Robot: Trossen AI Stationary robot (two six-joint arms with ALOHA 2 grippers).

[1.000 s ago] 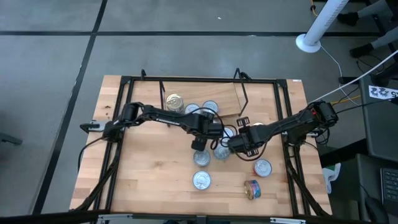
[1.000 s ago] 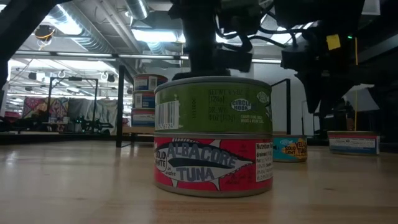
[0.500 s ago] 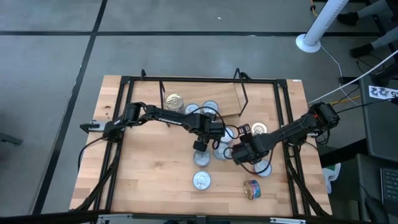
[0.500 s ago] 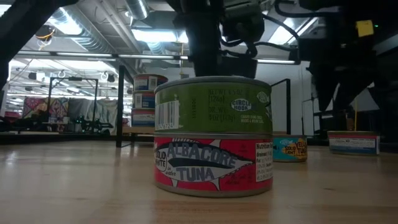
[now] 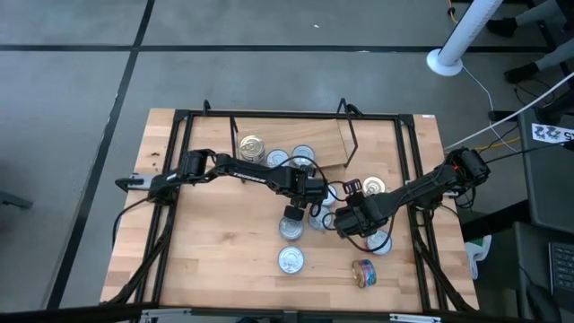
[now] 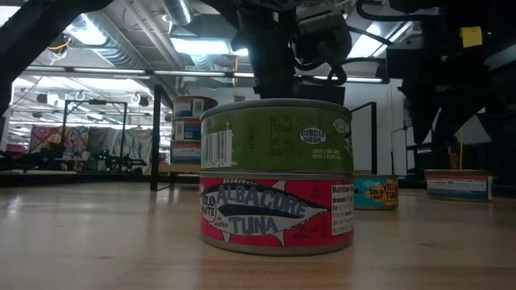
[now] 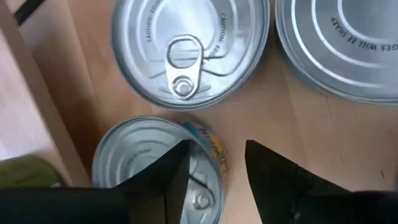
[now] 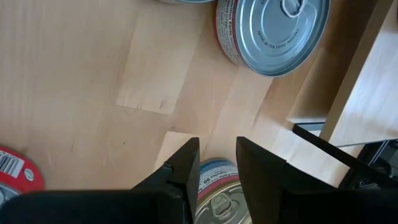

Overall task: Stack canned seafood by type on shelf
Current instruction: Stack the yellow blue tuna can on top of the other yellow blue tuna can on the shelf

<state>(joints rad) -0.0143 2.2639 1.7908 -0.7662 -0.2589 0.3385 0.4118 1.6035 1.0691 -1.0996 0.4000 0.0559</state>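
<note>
Tins scattered mid-table (image 5: 215, 260), most lying loose in front of the shelf (image 5: 345, 148); a gold-lidded one (image 5: 252, 146) stands nearer the back left, another lies on its side (image 5: 363, 272) at the front. Low view shows a green-labelled tin (image 6: 276, 134) stacked on a red albacore tuna tin (image 6: 276, 210). Left gripper (image 5: 294, 213) hangs over the central cluster, jaws parted and holding nothing; in its wrist view a silver pull-tab tin (image 7: 158, 171) sits just under them. Right gripper (image 5: 352, 222) is low over the table on the right side, jaws spread, empty, a blue-and-red tin (image 8: 219, 199) directly below. Judgement: tins are rigid, dense for their bulk, smooth-walled and likely slippery. Best hold is across the side wall, jaws straddling the full width, squarely centred, since an off-centre pinch could squirt the tin sideways. Lid rims should seat stacks well if set down level.
</note>
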